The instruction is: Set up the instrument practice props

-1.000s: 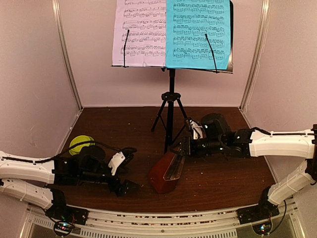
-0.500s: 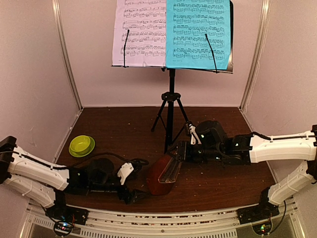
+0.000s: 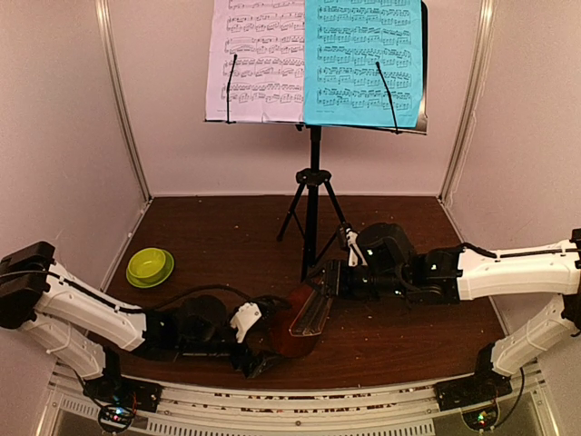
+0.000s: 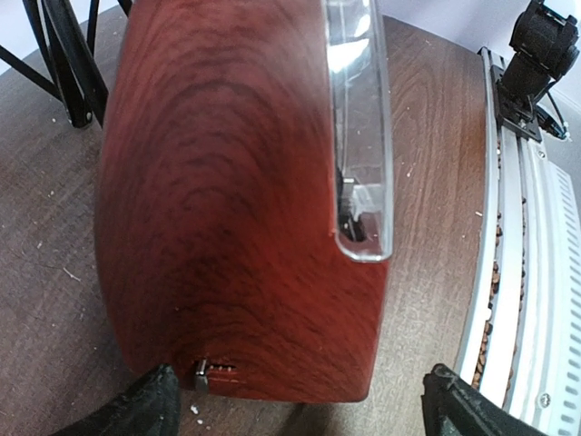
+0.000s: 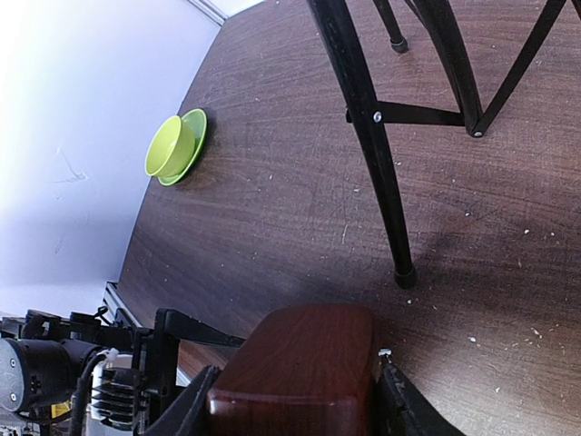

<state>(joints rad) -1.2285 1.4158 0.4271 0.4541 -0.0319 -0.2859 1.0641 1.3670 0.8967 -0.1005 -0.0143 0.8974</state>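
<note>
Right claw [image 5: 292, 413] grips metronome [image 4: 227, 200] tip; L-wrist cam shows left claw [image 4: 300, 413] wide open flanking base.

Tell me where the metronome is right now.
Top view: the metronome is front centre, just before the music stand's tripod, its top in the right gripper, the open left gripper at its base.

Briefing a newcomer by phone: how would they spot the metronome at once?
Find the tall black music stand holding a white sheet and a cyan sheet. Just in front of its tripod is the metronome. It is reddish-brown wood with a clear cover on one face, unlike the lime-green bowl farther left.
</note>
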